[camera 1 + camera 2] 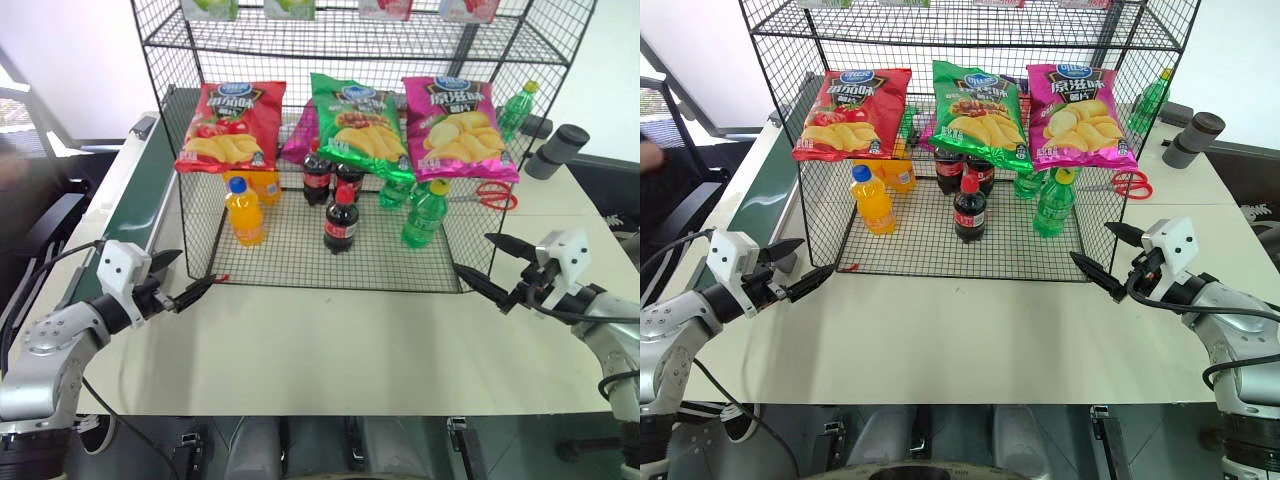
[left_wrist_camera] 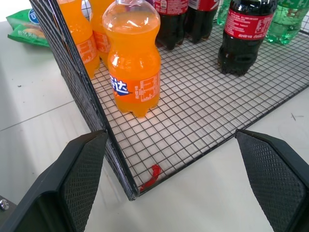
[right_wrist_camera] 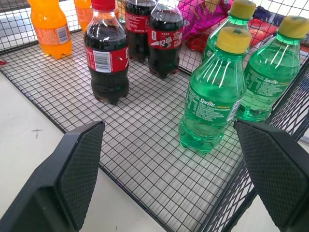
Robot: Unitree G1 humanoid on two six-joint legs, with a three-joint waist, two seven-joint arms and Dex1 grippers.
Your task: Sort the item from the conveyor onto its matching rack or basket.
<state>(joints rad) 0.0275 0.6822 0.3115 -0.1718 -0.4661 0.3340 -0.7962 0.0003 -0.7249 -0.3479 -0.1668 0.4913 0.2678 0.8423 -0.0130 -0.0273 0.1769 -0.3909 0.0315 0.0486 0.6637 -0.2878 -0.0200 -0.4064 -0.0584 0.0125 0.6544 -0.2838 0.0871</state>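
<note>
Three cola bottles with red caps stand on the floor of the black wire rack (image 1: pixel 330 286). One cola bottle (image 1: pixel 341 220) is in front, and two more (image 1: pixel 317 176) stand behind it under the hanging crisp bags. The dark green conveyor (image 1: pixel 138 182) runs along the table's left side. My left gripper (image 1: pixel 196 268) hovers open at the rack's front left corner, nothing between its fingers (image 2: pixel 79 179). At the front right corner my right gripper (image 1: pixel 472 253) is open too, facing the cola and green bottles, fingers (image 3: pixel 79 169) apart and bare.
Orange-drink bottles (image 1: pixel 245 212) stand at the rack's left, green bottles with yellow caps (image 1: pixel 425 214) at its right. Crisp bags (image 1: pixel 232 126) hang across the front. Red scissors (image 1: pixel 495 195) and a grey cylinder (image 1: pixel 556 150) lie right of the rack. White tabletop (image 1: pixel 330 340) lies in front.
</note>
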